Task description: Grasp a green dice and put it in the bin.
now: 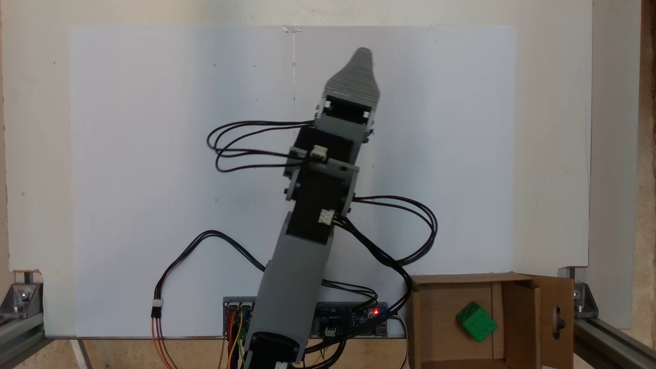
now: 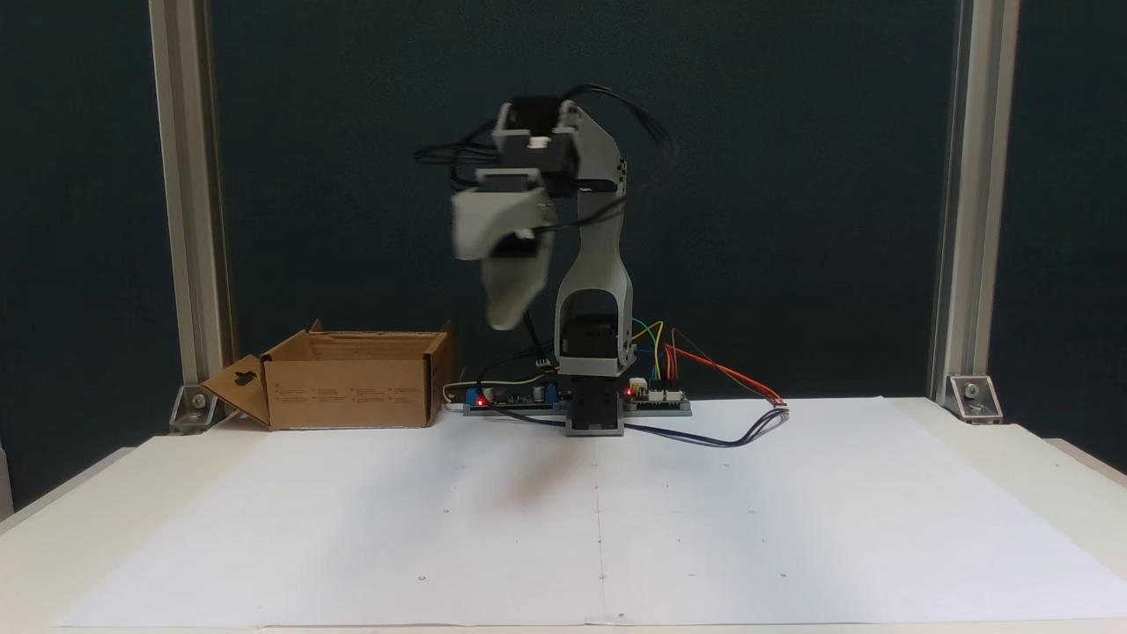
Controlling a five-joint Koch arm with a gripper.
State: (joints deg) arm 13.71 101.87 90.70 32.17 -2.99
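The green dice [image 1: 476, 321], a small bright green cube with rounded edges and faint recessed pips, lay tilted on a corner-turned angle on the floor of the bin [image 1: 521, 312], well apart from the gripper [image 1: 363, 54] and down to its right in the view from above. The bin [image 2: 343, 392], an open brown cardboard box, stood upright with one side flap bearing a keyhole cutout folded outward

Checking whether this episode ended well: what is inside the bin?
The green dice lies on the floor of the bin, seen from above. In the side view the bin's wall hides its inside.
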